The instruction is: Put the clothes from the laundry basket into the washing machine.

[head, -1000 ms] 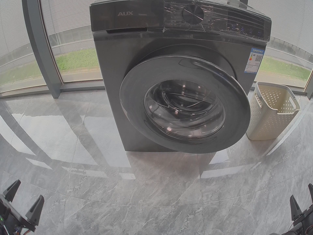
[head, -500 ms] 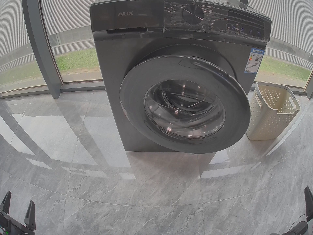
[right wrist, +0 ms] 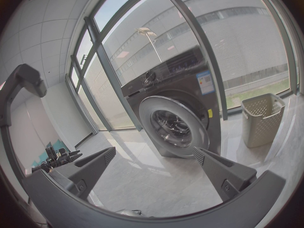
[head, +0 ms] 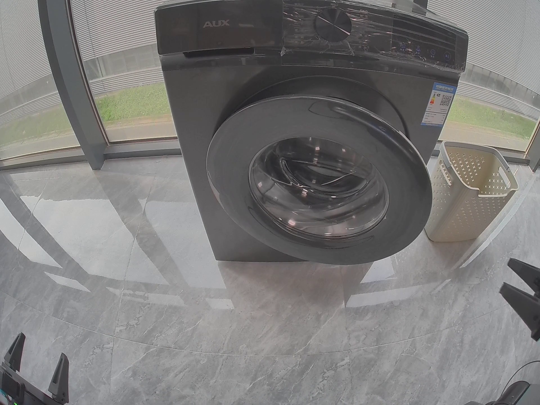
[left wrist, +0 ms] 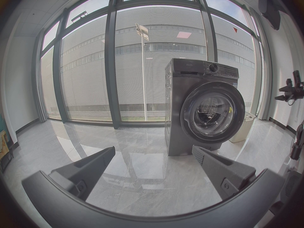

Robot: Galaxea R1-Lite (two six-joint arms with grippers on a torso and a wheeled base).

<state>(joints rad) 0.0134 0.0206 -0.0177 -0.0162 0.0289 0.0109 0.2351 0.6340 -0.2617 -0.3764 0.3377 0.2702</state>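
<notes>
A dark grey front-loading washing machine point(head: 304, 125) stands on the floor straight ahead, its round glass door point(head: 318, 182) standing ajar. To its right sits a cream perforated laundry basket point(head: 471, 192); no clothes show over its rim. My left gripper point(head: 36, 361) is low at the near left, open and holding nothing. My right gripper point(head: 520, 285) is at the near right, in front of the basket, open and holding nothing. The machine point(left wrist: 202, 108) and basket point(left wrist: 242, 129) also lie ahead in the left wrist view, and the machine point(right wrist: 172, 111) and basket point(right wrist: 261, 119) in the right wrist view.
Glossy grey marble floor point(head: 236, 322) spreads between me and the machine. Floor-to-ceiling windows with dark frames point(head: 64, 74) run behind the machine and basket.
My right gripper has risen from the bottom right corner up toward the basket. My left gripper dipped lower and then came slightly back up.
</notes>
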